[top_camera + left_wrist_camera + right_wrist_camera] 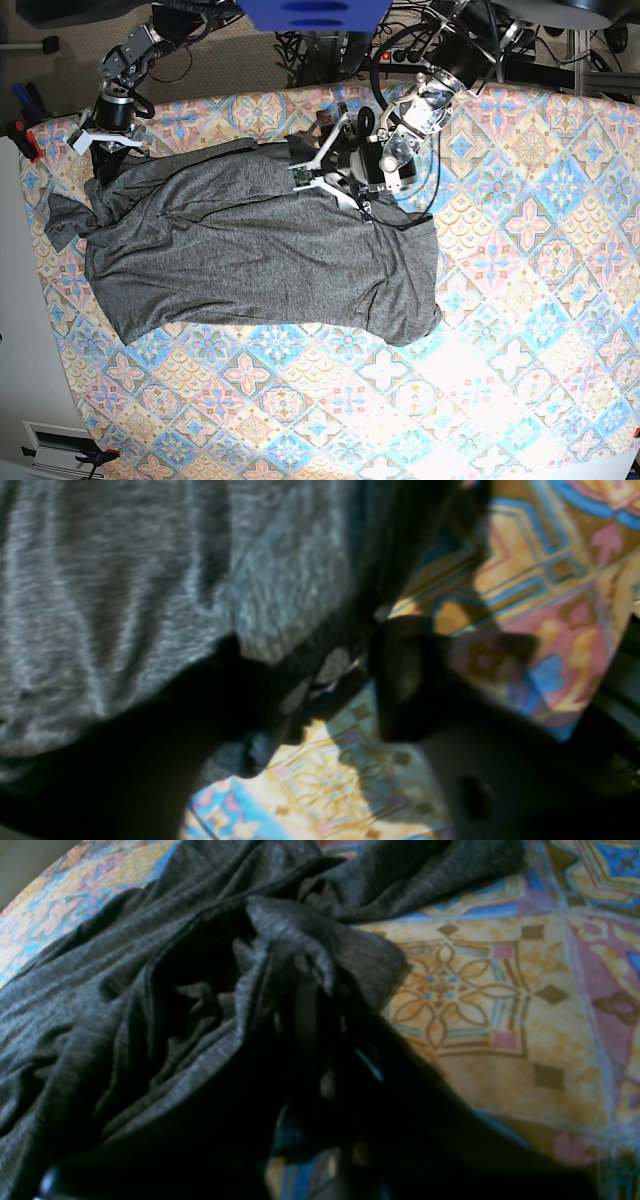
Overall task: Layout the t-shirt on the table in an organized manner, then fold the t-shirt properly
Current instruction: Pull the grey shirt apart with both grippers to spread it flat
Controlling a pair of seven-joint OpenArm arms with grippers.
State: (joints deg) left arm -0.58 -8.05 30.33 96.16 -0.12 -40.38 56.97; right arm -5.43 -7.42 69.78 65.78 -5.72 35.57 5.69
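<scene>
The t-shirt lies spread — rumpled — on the table.

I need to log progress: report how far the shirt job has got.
Done: the shirt is mostly spread across the table, though wrinkled and skewed.

In hand: the right hand is bunching fabric at one corner, and the left hand sits at the far edge, still closing, not yet gripping cloth.

Left: smoothing and squaring the shirt, and all folding; no fold shows yet.
</scene>
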